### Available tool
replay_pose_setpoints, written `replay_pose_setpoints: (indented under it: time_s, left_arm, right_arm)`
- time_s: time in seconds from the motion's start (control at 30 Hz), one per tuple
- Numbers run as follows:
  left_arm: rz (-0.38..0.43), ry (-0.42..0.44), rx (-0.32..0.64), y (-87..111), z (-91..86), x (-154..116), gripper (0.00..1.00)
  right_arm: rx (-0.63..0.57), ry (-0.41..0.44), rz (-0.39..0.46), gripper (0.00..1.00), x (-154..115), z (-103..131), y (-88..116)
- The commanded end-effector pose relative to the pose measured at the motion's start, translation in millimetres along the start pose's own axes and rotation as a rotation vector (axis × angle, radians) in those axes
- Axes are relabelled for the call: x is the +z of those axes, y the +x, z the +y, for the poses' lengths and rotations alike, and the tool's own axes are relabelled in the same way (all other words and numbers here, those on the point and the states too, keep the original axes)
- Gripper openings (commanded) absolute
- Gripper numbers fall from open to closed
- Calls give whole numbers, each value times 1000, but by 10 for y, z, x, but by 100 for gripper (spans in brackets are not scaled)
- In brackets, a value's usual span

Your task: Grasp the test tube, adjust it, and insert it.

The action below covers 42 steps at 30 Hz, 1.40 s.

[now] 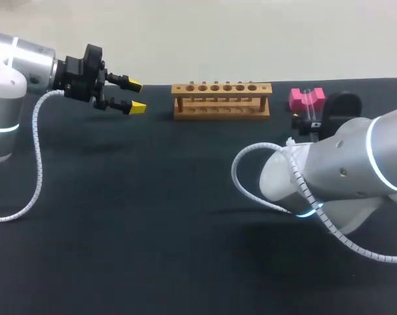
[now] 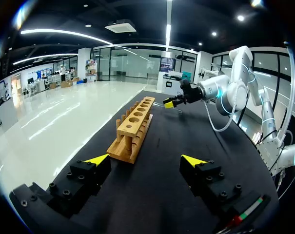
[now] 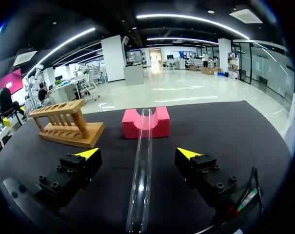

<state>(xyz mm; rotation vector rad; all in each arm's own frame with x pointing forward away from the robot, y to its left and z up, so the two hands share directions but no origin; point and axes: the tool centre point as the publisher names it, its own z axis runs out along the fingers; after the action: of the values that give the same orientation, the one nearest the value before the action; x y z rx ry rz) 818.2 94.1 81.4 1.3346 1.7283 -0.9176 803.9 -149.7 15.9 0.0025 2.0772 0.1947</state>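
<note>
From above, the right arm (image 1: pixel 342 164) covers most of its own claw, leaving only a black part of it showing near the pink block (image 1: pixel 298 98), and the test tube (image 1: pixel 308 100) is a faint clear streak across that block. The right wrist camera shows more. The right claw (image 3: pixel 137 154) is spread wide and low over the dark surface (image 1: pixel 152 216), with the test tube lying lengthwise between its yellow-tipped fingers (image 3: pixel 87 154) and apart from both. The tube's far end rests in the block's notch, and its near end runs under the claw toward the edge of the view, where it is hard to make out. The wooden rack (image 1: pixel 221 100) stands beside the block, its row of holes facing up. On the other side of the rack, the left claw (image 1: pixel 136 96) hangs above the surface, spread apart, holding and touching nothing. From the left wrist camera the block and tube cannot be made out.
</note>
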Motion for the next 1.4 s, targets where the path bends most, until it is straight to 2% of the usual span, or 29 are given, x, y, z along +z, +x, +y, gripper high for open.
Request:
replay_pose_setpoints:
  time_s: [0.03,0.7,0.73,0.93,1.0,1.13,1.17,1.3,1.4]
  left_arm:
    - [0,-2,1,2,-6,0,100]
    - [0,-2,1,2,-6,0,100]
    - [0,-2,1,2,-6,0,100]
    - [0,-2,1,2,-6,0,100]
    - [0,-2,1,2,-6,0,100]
    - [0,-2,1,2,-6,0,100]
    - [0,-2,1,2,-6,0,100]
    - [0,-2,1,2,-6,0,100]
    - [0,-2,1,2,-6,0,100]
  right_arm:
    - [0,7,3,100,46,12,23]
    - [5,17,23,99,155,-13,81]
    - [6,18,24,93,156,-13,83]
    - [10,20,25,75,168,-21,110]
    - [7,23,33,64,172,-22,118]
    - [8,25,39,57,180,-23,128]
    - [8,25,40,51,182,-24,131]
    - [7,27,41,46,185,-26,137]
    - [7,30,41,32,185,-27,136]
